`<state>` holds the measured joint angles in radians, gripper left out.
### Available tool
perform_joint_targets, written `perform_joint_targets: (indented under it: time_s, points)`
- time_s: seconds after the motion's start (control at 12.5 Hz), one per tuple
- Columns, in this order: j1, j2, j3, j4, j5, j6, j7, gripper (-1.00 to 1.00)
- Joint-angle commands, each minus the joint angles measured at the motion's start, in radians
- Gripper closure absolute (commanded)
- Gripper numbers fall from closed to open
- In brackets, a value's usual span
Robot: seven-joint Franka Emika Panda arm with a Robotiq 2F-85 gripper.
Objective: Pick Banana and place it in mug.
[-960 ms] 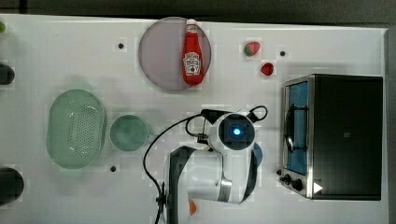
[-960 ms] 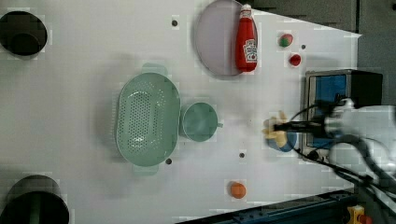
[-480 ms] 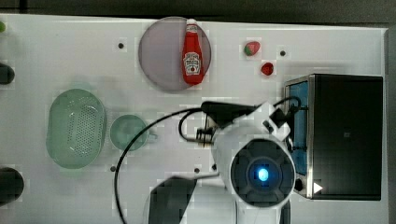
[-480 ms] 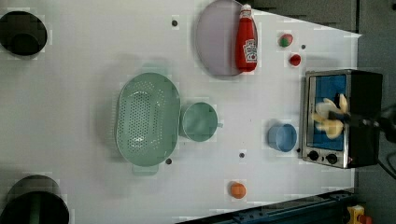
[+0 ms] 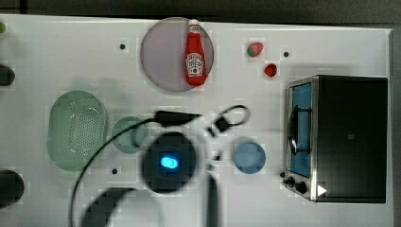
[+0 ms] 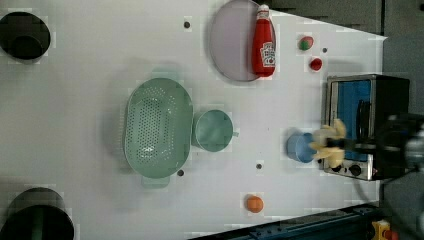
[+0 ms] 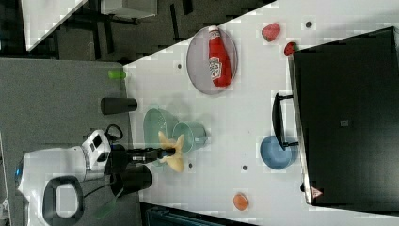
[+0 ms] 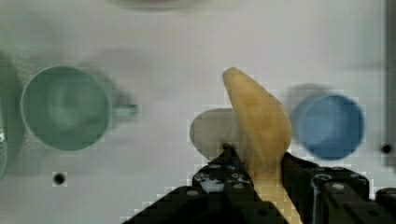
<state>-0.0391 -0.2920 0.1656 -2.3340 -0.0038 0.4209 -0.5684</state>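
The gripper [image 8: 261, 175] is clenched on the banana [image 8: 257, 123], its two fingers [image 8: 224, 168] pressing the fruit's lower end so that the curved body juts out ahead of them. In the wrist view the banana hangs clear of the table [image 8: 187, 42], between the green mug [image 8: 65, 108] and the blue cup [image 8: 330, 126], touching neither. This carry height probably lets the fruit pass over the mug's rim. In the left view the mug [image 6: 213, 131] stands at frame centre, just beside the colander [image 6: 157, 127], well apart from the banana [image 6: 331, 145] at right. The red ketchup bottle [image 5: 195, 56] on the plate [image 5: 163, 54] carries a white label; its writing is unreadable.
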Motion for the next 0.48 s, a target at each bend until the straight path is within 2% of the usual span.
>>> perform_joint_targets:
  time_s: [0.08, 0.24, 0.48]
  points:
    - [0.068, 0.032, 0.157, -0.016, 0.096, 0.001, 0.322, 0.46]
    - [0.068, 0.077, 0.217, -0.017, 0.141, 0.071, 0.425, 0.46]
    - [0.068, 0.175, 0.255, -0.018, 0.144, 0.199, 0.488, 0.46]
